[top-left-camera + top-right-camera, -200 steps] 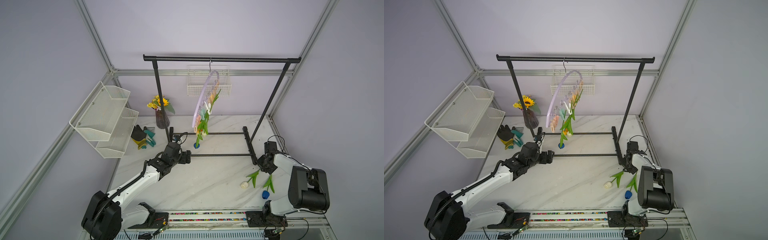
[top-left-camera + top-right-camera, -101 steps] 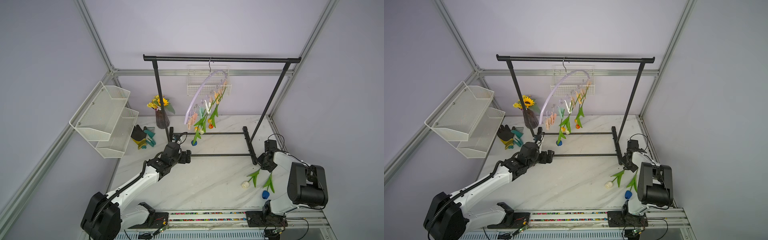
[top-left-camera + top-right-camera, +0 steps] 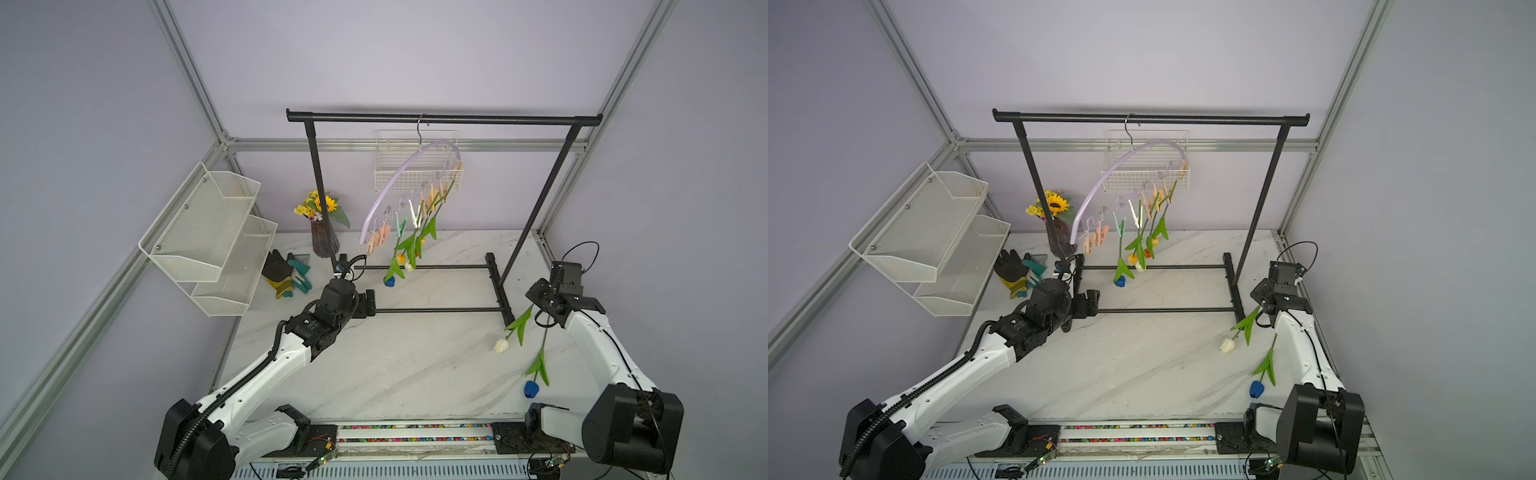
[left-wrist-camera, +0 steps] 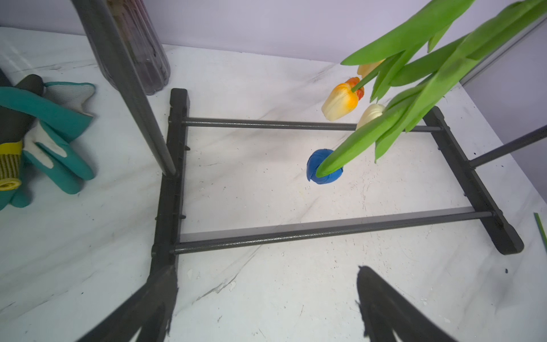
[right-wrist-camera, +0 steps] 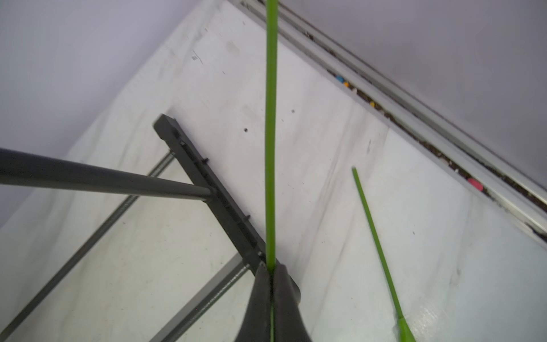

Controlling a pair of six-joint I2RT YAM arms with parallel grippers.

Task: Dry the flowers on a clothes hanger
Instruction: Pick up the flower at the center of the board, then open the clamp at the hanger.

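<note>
Both top views: five tulips (image 3: 1120, 281) on the hanger (image 3: 1089, 198), two off.

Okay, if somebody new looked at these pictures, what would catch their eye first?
First, the pale lilac clothes hanger hooked on the black garment rack at the back, with tulips clipped head-down in a bright cluster. Then, at the right side of the table, the right gripper shut on a thin green tulip stem, with a white tulip and a blue tulip by it.
</note>
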